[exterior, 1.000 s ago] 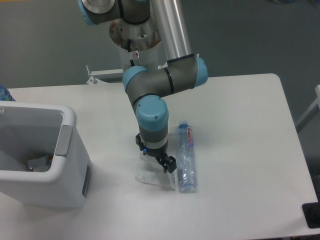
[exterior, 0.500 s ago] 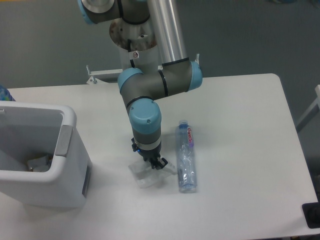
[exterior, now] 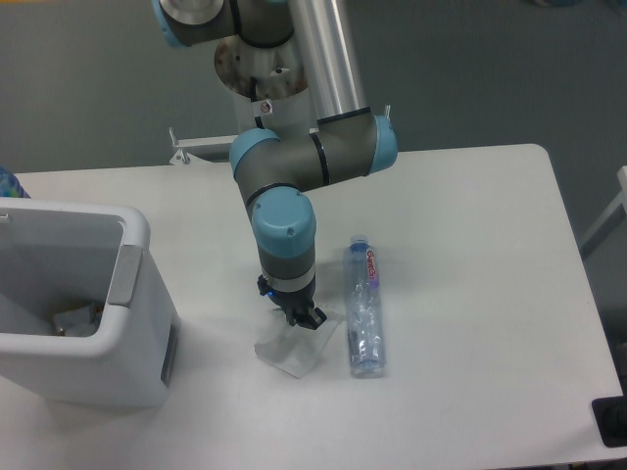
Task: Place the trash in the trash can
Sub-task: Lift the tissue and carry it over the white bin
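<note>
Wrapper — crumpled, whitish-clear, on the white table just left of the bottle. Gripper points down onto its top edge, fingers drawn together on the plastic. Bottle lies lengthwise, blue cap away from camera. Trash can stands well apart at the left edge — scraps inside.

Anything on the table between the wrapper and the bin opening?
Nothing visible. The gripper is down on the wrapper, and the tabletop between it and the trash can looks bare. The bottle lies on the far side, away from the bin. Only the bin's tall rim needs clearing.
</note>
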Robot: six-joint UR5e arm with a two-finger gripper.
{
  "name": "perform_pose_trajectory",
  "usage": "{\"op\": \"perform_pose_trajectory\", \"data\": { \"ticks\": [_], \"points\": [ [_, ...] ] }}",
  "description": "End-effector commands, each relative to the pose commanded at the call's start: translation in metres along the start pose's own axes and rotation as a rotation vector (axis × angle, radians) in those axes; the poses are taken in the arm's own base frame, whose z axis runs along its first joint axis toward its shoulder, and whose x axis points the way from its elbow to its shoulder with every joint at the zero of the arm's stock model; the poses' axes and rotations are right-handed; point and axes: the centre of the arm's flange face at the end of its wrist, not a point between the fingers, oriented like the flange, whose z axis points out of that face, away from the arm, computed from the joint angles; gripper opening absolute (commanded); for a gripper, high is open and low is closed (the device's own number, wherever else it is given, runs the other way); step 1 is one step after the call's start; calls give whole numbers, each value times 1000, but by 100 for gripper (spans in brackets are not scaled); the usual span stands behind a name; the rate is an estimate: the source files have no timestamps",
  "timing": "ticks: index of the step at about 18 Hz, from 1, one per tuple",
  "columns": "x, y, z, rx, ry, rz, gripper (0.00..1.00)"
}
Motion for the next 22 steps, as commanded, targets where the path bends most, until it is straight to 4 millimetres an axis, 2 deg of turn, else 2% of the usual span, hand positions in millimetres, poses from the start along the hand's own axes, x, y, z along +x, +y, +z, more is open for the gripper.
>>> {"op": "perform_pose_trajectory", "data": {
  "ticks": [3,9,17,19,22],
  "points": [
    [-9,-6,-12,32,-13,-47,0],
    [-47,-20,-58,185,-26,-174,0],
    [-91,-27,-123,414,7,-319,0],
    [-101,-26,-146,472,9,-353,0],
    [-104,-24,-175,550,27,-373,0]
  ]
}}
